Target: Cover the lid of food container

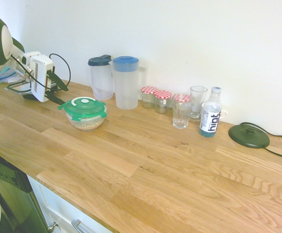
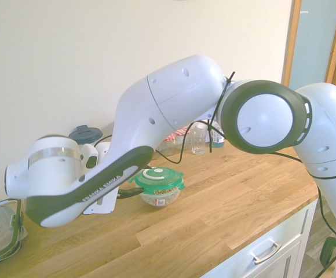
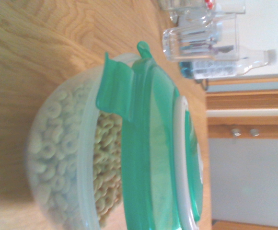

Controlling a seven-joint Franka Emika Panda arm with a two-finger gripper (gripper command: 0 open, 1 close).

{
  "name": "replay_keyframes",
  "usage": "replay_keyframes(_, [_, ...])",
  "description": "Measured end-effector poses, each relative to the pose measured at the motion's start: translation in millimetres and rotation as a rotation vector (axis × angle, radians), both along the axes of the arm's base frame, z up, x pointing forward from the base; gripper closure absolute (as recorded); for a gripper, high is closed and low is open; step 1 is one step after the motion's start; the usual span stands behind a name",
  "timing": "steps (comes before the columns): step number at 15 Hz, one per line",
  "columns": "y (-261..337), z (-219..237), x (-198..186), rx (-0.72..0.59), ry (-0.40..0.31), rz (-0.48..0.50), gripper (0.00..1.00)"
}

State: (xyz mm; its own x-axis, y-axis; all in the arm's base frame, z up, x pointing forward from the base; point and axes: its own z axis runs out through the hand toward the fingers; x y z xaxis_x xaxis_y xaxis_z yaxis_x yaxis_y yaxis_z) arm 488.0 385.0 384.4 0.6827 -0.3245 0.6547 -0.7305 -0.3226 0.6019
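Bare counter [image 1: 146, 179] fills the foreground; farther left, the lid [image 1: 84, 107] sits on the food container [image 1: 86, 121], the pincer [image 1: 58, 92] spread empty just left of it. Opposite view: placing looks done. Wrist view: one tab juts unclipped; next, press it down.

Green lid [image 1: 84, 106] sits tilted atop clear food container [image 1: 86, 122] holding beige cereal rings.

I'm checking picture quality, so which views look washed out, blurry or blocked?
First exterior view: overexposed wall, but lid sharp. Second exterior view: arm blocks much, food container partly hidden. Wrist view: close, soft, turned sideways; water bottle hazy.
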Motion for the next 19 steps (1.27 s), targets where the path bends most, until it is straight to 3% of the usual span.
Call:
replay_keyframes(4, [7.1, 71.6, -14.6, 0.250, 0.018, 0.028, 0.00])
replay_keyframes(10, [-113.6, 160.9, -0.3, 0.670, -0.018, 0.064, 0.00])
replay_keyframes(16, [-226.8, 173.6, -18.6, 1.047, -0.108, 0.128, 0.00])
replay_keyframes(19, [-292.0, 155.5, -45.3, 1.067, -0.129, 0.132, 0.00])
